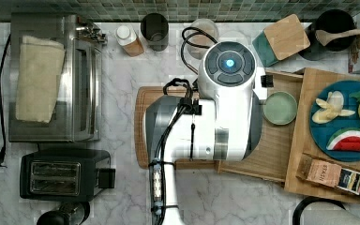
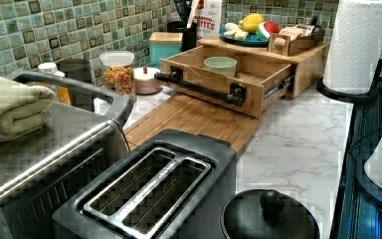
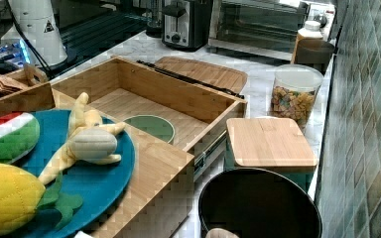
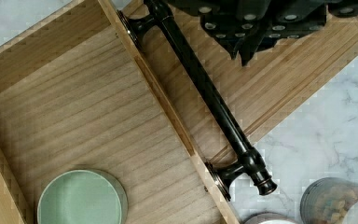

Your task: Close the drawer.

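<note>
The gripper (image 4: pixel 249 35) is seen closest in the wrist view, dark fingers hanging over the cutting board (image 4: pixel 279 88) just outside the handle (image 4: pixel 205 88); nothing is held, and it is closed or nearly closed. The drawer (image 4: pixel 93 126) stands pulled well out of its cabinet, over the board's edge, with a green bowl (image 4: pixel 80 198) on its floor. In the top view the drawer (image 1: pixel 274 150) lies at about 3 o'clock from the arm, which covers its front. It is judged stiff, rigid wood on metal slides, light to move; the bowl may slide if shoved hard. No grasp is needed: the front panel or black bar is best pushed flat, near mid-length, toward the cabinet.
</note>
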Robot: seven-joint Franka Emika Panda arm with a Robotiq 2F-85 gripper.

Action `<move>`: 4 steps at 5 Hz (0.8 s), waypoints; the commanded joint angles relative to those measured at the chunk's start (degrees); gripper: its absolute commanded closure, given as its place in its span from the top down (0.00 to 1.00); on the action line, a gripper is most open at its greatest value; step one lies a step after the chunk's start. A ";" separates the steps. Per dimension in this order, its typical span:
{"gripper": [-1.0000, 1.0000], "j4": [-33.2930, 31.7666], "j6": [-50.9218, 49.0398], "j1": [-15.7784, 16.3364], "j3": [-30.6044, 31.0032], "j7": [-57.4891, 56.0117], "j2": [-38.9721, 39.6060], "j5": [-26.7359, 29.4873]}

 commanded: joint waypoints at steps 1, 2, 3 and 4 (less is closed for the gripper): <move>0.00 0.00 0.01 -0.01 0.01 0.00 0.00 -0.09; 0.00 0.00 0.01 0.06 -0.07 0.00 0.00 -0.08; 0.00 2.01 0.57 0.02 0.39 -4.10 1.45 0.61; 0.00 3.01 0.34 0.19 0.88 -6.18 2.76 3.70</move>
